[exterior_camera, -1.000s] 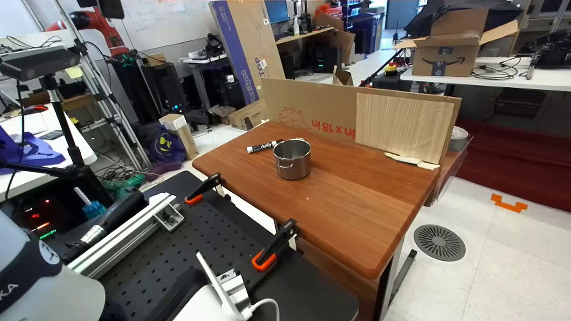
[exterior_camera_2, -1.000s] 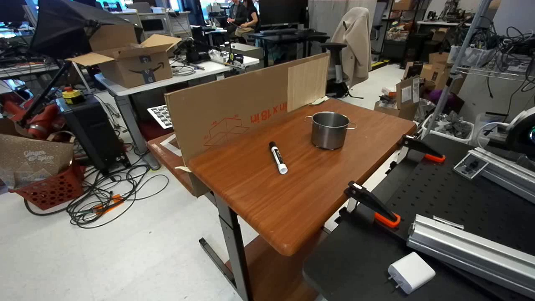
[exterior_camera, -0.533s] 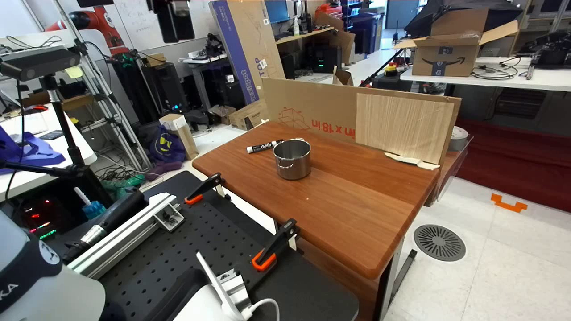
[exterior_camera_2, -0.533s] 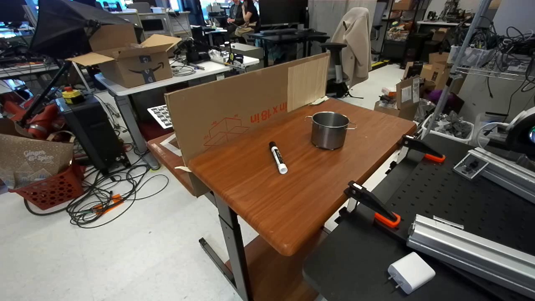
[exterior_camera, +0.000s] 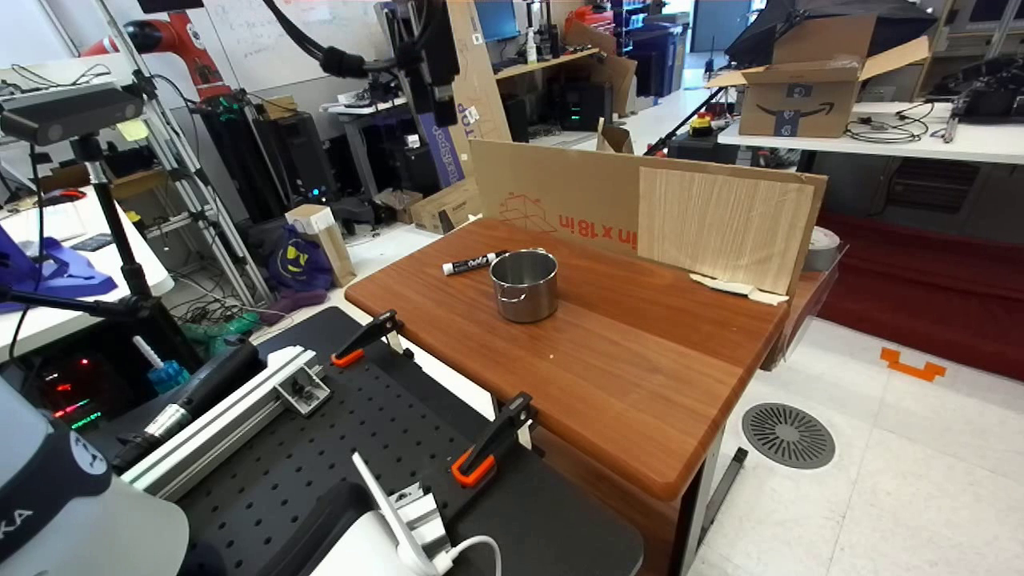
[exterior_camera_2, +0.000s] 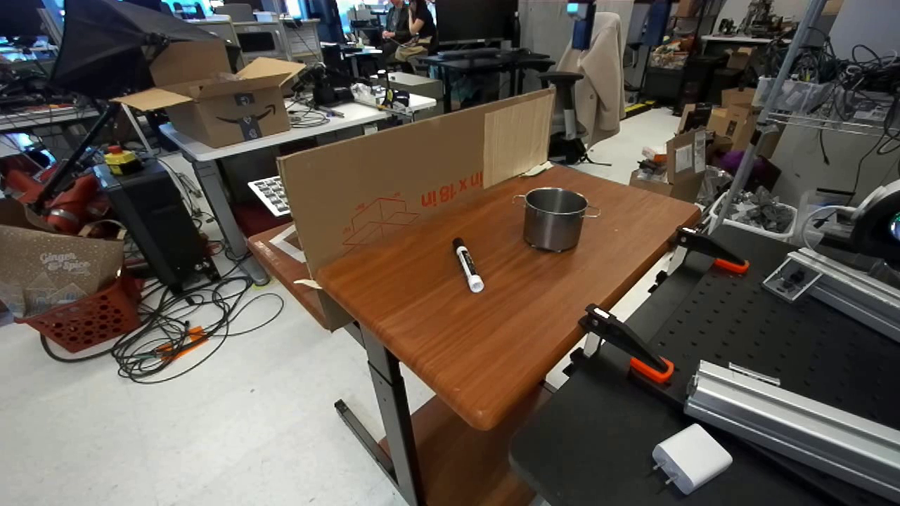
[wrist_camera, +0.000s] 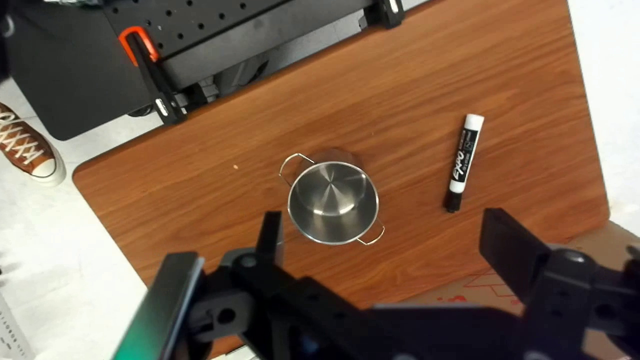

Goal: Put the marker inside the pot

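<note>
The marker (wrist_camera: 464, 155), black and white with a black cap, lies flat on the brown table (wrist_camera: 425, 75). It also shows in both exterior views (exterior_camera: 474, 263) (exterior_camera_2: 467, 265). The silver pot (wrist_camera: 333, 202) stands upright beside it, with two thin wire handles; its inside looks empty in the wrist view. The pot shows in both exterior views (exterior_camera: 524, 286) (exterior_camera_2: 554, 219). My gripper (wrist_camera: 382, 214) is open with nothing between its fingers, high above the table. In an exterior view the gripper (exterior_camera: 444, 116) hangs at the top; in an exterior view only its fingers (exterior_camera_2: 582, 31) show at the top edge.
A cardboard sheet (exterior_camera_2: 394, 176) stands upright along the table's far edge. Black and orange clamps (exterior_camera: 496, 440) sit along the near edge, beside the black perforated board (exterior_camera: 384, 416). A white plug adapter (exterior_camera_2: 692, 458) lies on that board.
My gripper has come into view at the top of both exterior views, moving downward over the table side. The marker and the pot have not moved.
</note>
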Controlling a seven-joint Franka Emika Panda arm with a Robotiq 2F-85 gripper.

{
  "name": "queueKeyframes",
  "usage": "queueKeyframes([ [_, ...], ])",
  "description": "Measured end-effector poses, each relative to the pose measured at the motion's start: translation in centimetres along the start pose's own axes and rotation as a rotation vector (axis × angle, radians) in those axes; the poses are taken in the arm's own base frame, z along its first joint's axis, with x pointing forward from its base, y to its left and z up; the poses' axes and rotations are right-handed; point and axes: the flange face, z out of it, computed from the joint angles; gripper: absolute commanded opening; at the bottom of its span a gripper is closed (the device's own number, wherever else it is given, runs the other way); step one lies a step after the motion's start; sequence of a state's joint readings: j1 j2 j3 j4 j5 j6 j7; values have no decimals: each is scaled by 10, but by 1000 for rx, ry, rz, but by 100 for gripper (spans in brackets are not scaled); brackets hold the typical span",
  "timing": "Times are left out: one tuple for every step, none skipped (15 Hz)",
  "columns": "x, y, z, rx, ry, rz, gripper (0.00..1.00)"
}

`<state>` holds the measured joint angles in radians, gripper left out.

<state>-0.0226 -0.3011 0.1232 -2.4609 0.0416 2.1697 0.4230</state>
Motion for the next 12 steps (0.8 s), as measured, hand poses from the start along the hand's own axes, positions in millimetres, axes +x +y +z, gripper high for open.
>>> queueKeyframes([
  [10,-6,10,5,-1,19,100],
  [18,-11,20,9,-3,36,100],
  [27,-17,29,13,-5,54,100],
  [34,-22,38,17,-7,69,100],
  [40,-28,48,20,-10,83,100],
  [45,-35,57,24,-12,95,100],
  [48,-41,66,28,-14,105,100],
  [51,-47,75,34,-16,116,100],
  [53,-54,84,40,-18,127,100],
  [54,-60,94,49,-21,140,100],
  [54,-66,103,57,-22,151,100],
  [55,-72,113,62,-23,162,100],
])
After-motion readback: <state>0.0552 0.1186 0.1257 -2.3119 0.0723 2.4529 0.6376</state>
